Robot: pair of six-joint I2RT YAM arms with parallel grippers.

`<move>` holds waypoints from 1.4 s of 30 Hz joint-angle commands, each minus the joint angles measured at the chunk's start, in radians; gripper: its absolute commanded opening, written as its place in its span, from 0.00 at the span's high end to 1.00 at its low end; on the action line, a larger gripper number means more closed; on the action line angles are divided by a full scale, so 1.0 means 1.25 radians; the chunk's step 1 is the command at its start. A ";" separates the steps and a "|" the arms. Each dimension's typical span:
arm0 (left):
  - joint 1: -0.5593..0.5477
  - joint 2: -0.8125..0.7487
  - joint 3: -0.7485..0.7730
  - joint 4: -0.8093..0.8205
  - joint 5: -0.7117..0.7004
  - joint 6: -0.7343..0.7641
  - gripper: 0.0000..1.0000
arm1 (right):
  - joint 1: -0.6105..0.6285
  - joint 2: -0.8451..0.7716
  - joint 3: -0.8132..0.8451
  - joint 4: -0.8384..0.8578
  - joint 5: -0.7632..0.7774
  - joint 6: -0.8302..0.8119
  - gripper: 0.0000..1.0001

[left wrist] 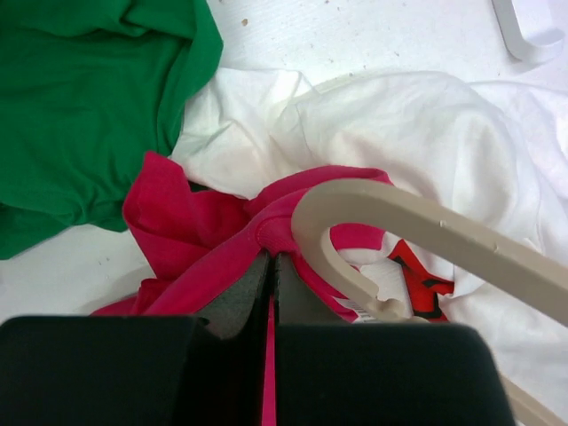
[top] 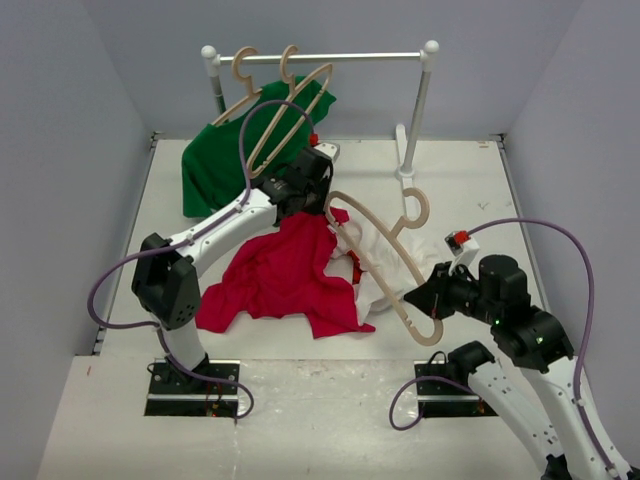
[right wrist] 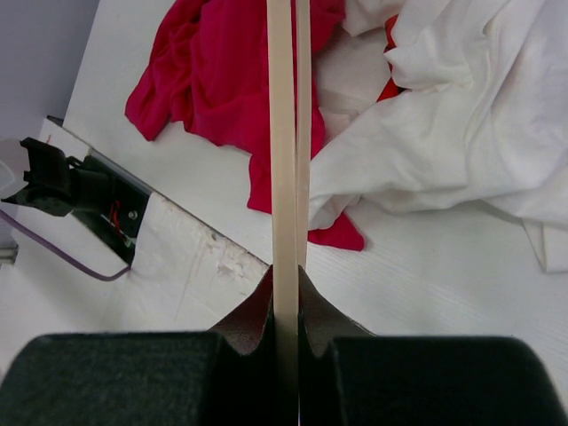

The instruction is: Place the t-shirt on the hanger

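left gripper (top: 303, 192) (left wrist: 271, 266): jaws pressed together, pinching a fold of the red t-shirt (top: 285, 275) (left wrist: 200, 226) at its far edge; a thin strip of red fabric showed between the pads in the left wrist view. right gripper (top: 425, 298) (right wrist: 286, 297): jaws clamped on the near end of the pale wooden hanger (top: 372, 250) (left wrist: 426, 231) (right wrist: 284, 133), which was raised off the surface.

surface and room, left to right: a green garment (top: 215, 165) (left wrist: 80, 106) hung from a hanger at the far left of the white table (top: 470, 190). the red t-shirt lay crumpled at centre, between the two arms. a white garment (top: 380, 288) (left wrist: 426, 142) (right wrist: 444, 133) lay just beside it on the right, touching it. at the back stood a white rack (top: 360, 58) carrying two hangers, one of them holding the green garment. plain grey walls (top: 60, 150) closed in the table on three sides.

orientation: the hanger's long axis ran diagonally from the right gripper, near right, up to the left gripper, far left. its hook pointed toward the far right. its rounded far end rested against the red fabric just beyond the left gripper's fingertips. the t-shirt's bulk trailed from the pinched fold toward the near left.
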 commanded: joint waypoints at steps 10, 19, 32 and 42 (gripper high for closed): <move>0.009 0.000 0.069 0.006 0.041 -0.035 1.00 | 0.003 -0.014 -0.006 -0.014 -0.085 0.033 1.00; 0.006 -0.091 0.013 0.034 0.106 -0.068 1.00 | 0.023 0.080 -0.020 0.144 -0.078 0.079 1.00; -0.014 -0.274 0.041 0.020 0.199 -0.040 1.00 | 0.074 0.233 0.056 0.371 -0.053 0.172 1.00; -0.048 -0.286 0.140 -0.052 0.365 0.017 1.00 | 0.154 0.210 -0.076 0.695 0.034 0.204 1.00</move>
